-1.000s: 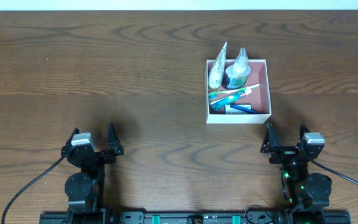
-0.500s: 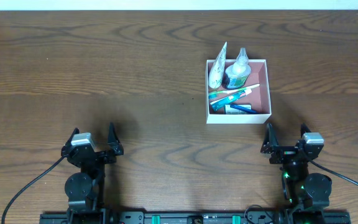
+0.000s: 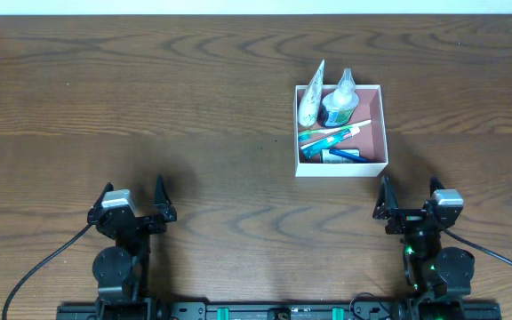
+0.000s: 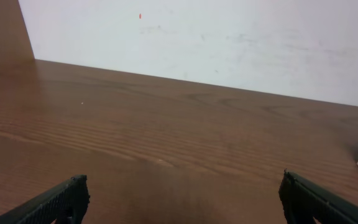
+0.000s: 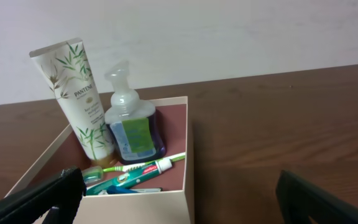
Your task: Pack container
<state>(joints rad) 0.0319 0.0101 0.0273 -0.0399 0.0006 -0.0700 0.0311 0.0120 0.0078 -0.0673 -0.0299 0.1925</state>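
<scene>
The container [image 3: 377, 130], a square white box with a dusty-pink inside, sits right of the table's middle. Inside it stand a white tube with a bamboo print [image 3: 310, 100] and a clear pump bottle with a blue base [image 3: 338, 103]. A toothbrush [image 3: 329, 132], a toothpaste tube [image 3: 338, 137] and a blue item [image 3: 347, 156] lie flat in it. The right wrist view shows the container [image 5: 188, 143] just ahead, with the tube [image 5: 76, 93] and bottle [image 5: 130, 121] upright. My right gripper [image 3: 409, 197] is open, just in front of the box. My left gripper [image 3: 133, 197] is open at the near left, over bare wood.
The wooden table [image 3: 149, 107] stretches wide to the left of the box. A white wall [image 4: 229, 37] rises behind the table's far edge. Both arm bases sit at the near edge.
</scene>
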